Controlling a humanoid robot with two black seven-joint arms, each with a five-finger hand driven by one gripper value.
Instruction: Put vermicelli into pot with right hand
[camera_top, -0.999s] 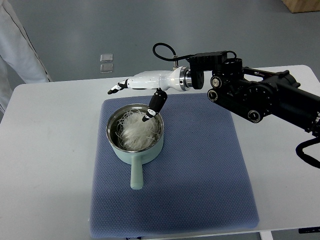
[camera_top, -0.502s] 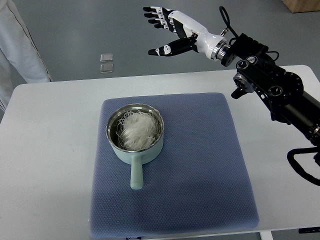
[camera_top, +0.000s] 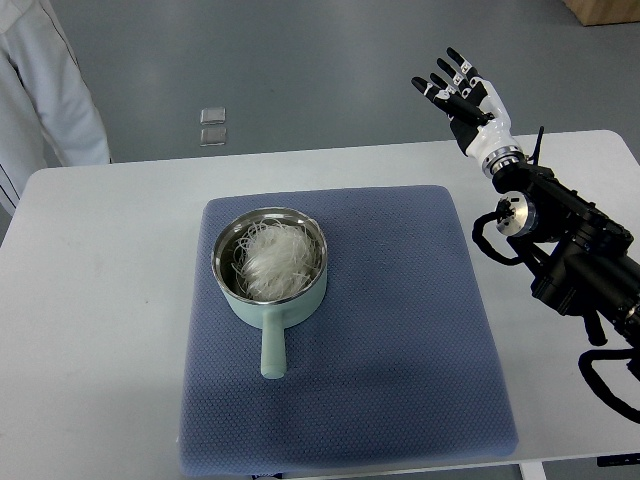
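A pale green pot (camera_top: 269, 290) with a steel rim and a handle pointing toward me sits on the left part of the blue mat (camera_top: 400, 340). A tangle of white vermicelli (camera_top: 273, 258) lies inside the pot. My right hand (camera_top: 460, 88) is raised above the table's far right edge, well away from the pot, with its fingers (camera_top: 440, 82) spread and nothing in it. The black right arm runs down the right side of the picture. My left arm does not show.
A person in a white coat (camera_top: 45, 85) stands at the far left beyond the white table (camera_top: 90, 300). Two small square plates (camera_top: 212, 125) lie on the grey floor behind the table.
My right hand has lifted up a little and swung back to the right to above the table's far right edge.
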